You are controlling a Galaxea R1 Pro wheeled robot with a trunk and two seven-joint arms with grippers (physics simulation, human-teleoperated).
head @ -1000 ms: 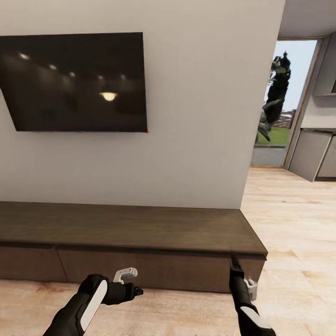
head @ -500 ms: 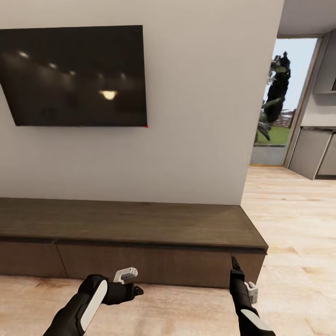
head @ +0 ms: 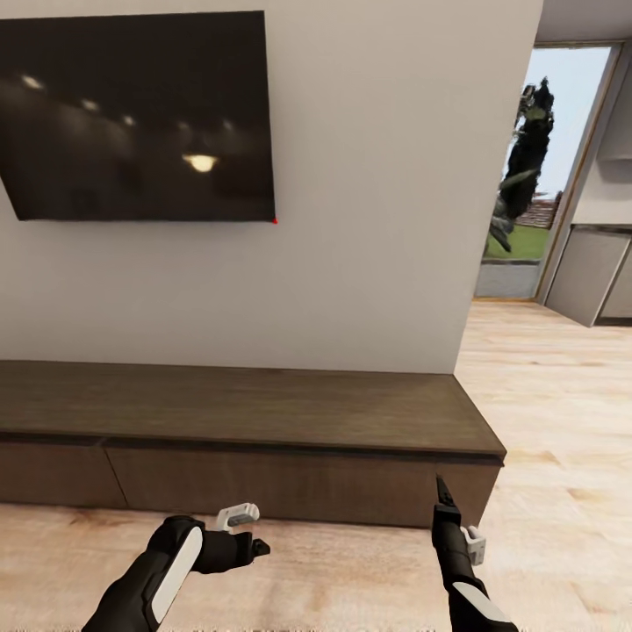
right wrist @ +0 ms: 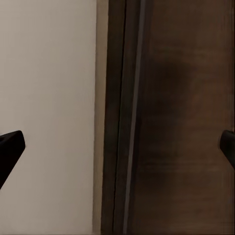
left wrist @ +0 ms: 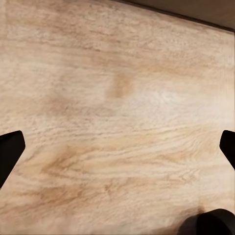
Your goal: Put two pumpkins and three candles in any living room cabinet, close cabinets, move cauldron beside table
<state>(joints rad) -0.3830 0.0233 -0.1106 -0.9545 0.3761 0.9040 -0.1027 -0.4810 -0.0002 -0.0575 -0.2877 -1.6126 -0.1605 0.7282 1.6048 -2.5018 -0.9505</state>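
Observation:
The cabinet [head: 263, 421] is a long low dark-brown wood console against the white wall, and its drawer fronts sit flush and closed. My left gripper [head: 260, 547] hangs low over the floor in front of it, open and empty, its fingertips [left wrist: 10, 152] spread wide over bare floorboards. My right gripper [head: 441, 490] points up at the cabinet's right end, also open and empty. In the right wrist view the gripper [right wrist: 117, 147] faces the cabinet's dark wood [right wrist: 186, 122]. The pumpkins, candles, cauldron and table are out of view.
A large black TV [head: 140, 118] hangs on the wall above the cabinet. Right of the wall's corner, light wood floor [head: 544, 412] runs toward a doorway with a plant [head: 522, 167] and grey kitchen units [head: 597, 276].
The whole picture has shifted: the TV and cabinet sit a little higher in frame, so the camera has moved. Both arms keep the same pose, grippers still open.

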